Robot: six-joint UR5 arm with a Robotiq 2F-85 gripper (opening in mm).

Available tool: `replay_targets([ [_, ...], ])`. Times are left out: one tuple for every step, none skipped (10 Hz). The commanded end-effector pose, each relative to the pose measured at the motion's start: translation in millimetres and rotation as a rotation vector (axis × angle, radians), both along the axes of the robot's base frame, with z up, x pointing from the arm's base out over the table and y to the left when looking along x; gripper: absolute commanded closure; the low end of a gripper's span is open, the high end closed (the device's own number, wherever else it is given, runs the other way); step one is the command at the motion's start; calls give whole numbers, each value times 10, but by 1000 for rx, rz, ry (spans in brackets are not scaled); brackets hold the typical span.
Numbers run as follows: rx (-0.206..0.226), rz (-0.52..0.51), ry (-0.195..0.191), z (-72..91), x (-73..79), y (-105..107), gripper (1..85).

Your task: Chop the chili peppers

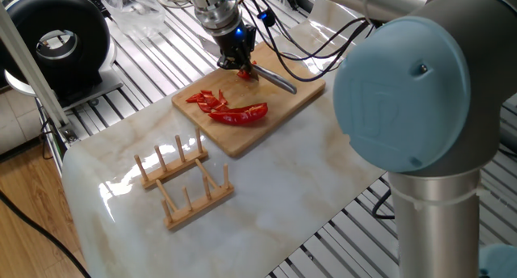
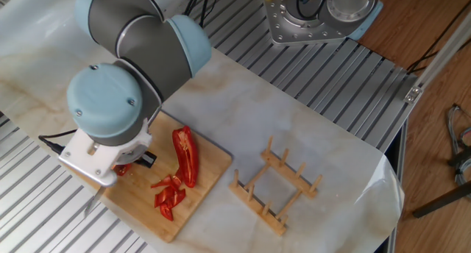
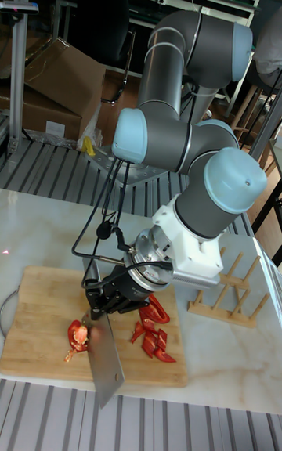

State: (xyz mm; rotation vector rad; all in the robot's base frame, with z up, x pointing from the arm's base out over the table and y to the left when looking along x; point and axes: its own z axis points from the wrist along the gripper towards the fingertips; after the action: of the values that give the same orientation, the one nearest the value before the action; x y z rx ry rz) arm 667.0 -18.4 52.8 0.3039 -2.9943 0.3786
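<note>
Fingers [image 3: 100, 304] clamped on the handle of a cleaver [image 3: 104, 357], blade hanging down and out past the near edge of the cutting board [image 3: 31, 302] in the tall view. Right beside the blade, a small red pepper chunk [image 3: 77, 334], touching or near enough; can't tell which from here. Same chunk visible just under the fingers in one fixed view, near the far-left edge of the board.

Rest of the chili peppers [image 1: 230, 108] further along the board: a handful of cut slices, then one long curved half [image 2: 185, 156] not yet chopped. Long axis of that half at a slant to the blade's line, so probably needs a turn for a crosswise cut after a sideways shift over the slices.

Room-wise: plenty of bare board between the chunk and the pile. Blade tip already overhanging the edge though, so a bit risky for a downstroke off the wood. Wooden rack [image 2: 276, 190] well apart on the worktop [image 1: 283, 189], no bother.
</note>
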Motion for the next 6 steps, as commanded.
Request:
replay_targets([
  [98, -5, 18, 1, -48, 215, 843],
  [114, 1, 21, 38, -70, 255, 843],
  [126, 7, 28, 77, -105, 281, 843],
  [139, 12, 36, 107, -138, 312, 843],
  [147, 14, 42, 130, -167, 334, 843],
  [136, 18, 45, 145, -177, 303, 843],
])
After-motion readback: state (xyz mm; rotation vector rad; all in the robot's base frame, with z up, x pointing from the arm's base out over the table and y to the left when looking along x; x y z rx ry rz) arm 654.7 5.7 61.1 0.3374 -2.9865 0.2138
